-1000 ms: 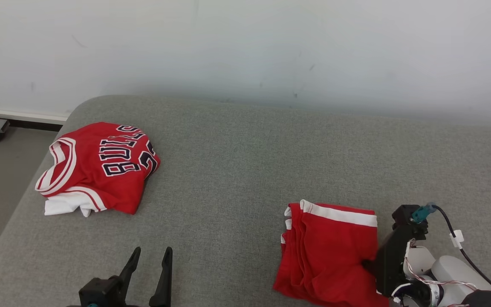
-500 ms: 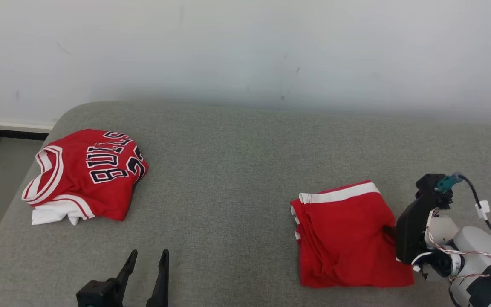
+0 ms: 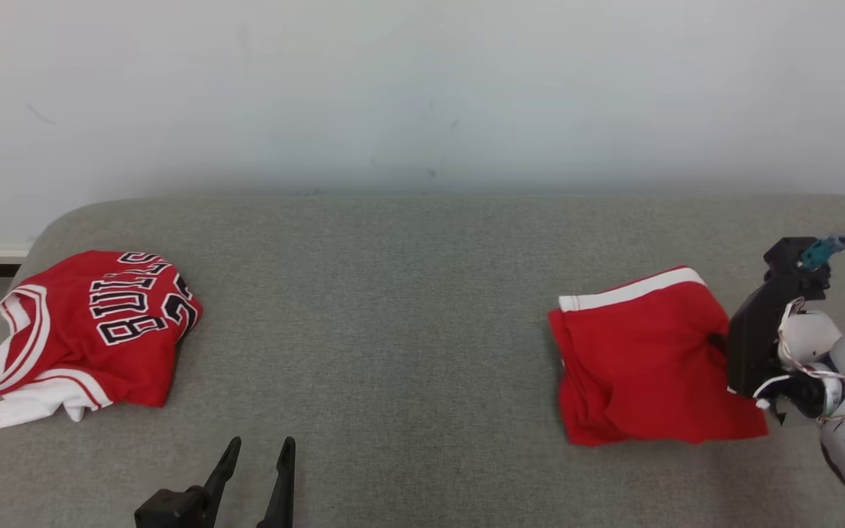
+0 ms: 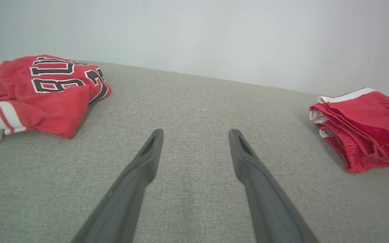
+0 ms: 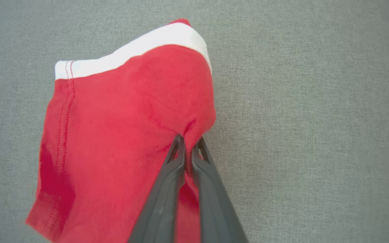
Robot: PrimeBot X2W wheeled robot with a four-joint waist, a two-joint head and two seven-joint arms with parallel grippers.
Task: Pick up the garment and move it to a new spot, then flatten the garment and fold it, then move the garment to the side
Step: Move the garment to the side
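Head view: my right gripper (image 5: pixel 188 139), pinching the folded red white-banded shorts (image 3: pixel 642 367), has dragged them farther from the crumpled red jersey (image 3: pixel 92 330); I judge this the final sideways move. Left gripper (image 3: pixel 261 444) spread.

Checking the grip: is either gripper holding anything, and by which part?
The right gripper pinches the folded red shorts at their edge on the robot's right; the left gripper is open, empty.

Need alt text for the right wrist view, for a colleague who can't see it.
The right gripper is shut on a pinch of the folded red shorts, near their right edge. A white band runs along their top, with grey upholstery behind.
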